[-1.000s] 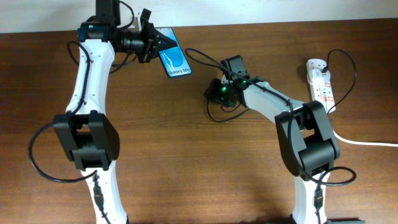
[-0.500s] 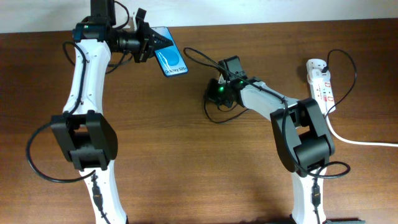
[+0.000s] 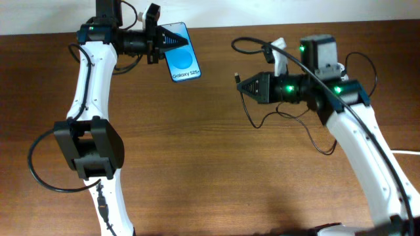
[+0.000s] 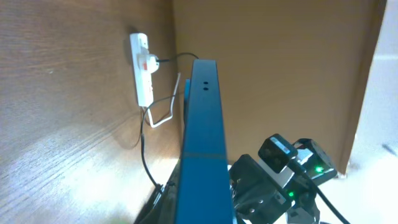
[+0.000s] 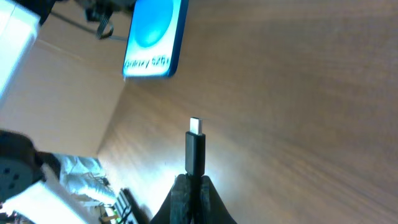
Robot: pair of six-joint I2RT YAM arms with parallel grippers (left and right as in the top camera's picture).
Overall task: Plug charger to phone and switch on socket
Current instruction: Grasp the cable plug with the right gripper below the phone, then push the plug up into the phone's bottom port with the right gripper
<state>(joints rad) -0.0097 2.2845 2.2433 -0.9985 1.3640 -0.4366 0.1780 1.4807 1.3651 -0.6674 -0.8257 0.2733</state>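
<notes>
My left gripper (image 3: 170, 42) is shut on the top end of the phone (image 3: 181, 59), holding it off the table with its blue screen up; the left wrist view shows the phone edge-on (image 4: 203, 124). My right gripper (image 3: 248, 85) is shut on the charger's small black plug (image 3: 236, 77), which points toward the table's far edge, with a gap between it and the phone. In the right wrist view the plug (image 5: 195, 146) sticks out of the shut jaws (image 5: 189, 186), aimed just right of the phone (image 5: 153, 37). The socket (image 4: 143, 68) shows only in the left wrist view; my right arm hides it overhead.
The charger's thin black cable (image 3: 275, 118) hangs in loops under my right arm. The socket's thick white cord (image 3: 408, 152) leaves at the right edge. A pale wall runs along the table's far edge (image 3: 262, 26).
My right arm has lifted off the table and swung right, carrying the plug up level with the phone. My left gripper has turned the phone slightly.
</notes>
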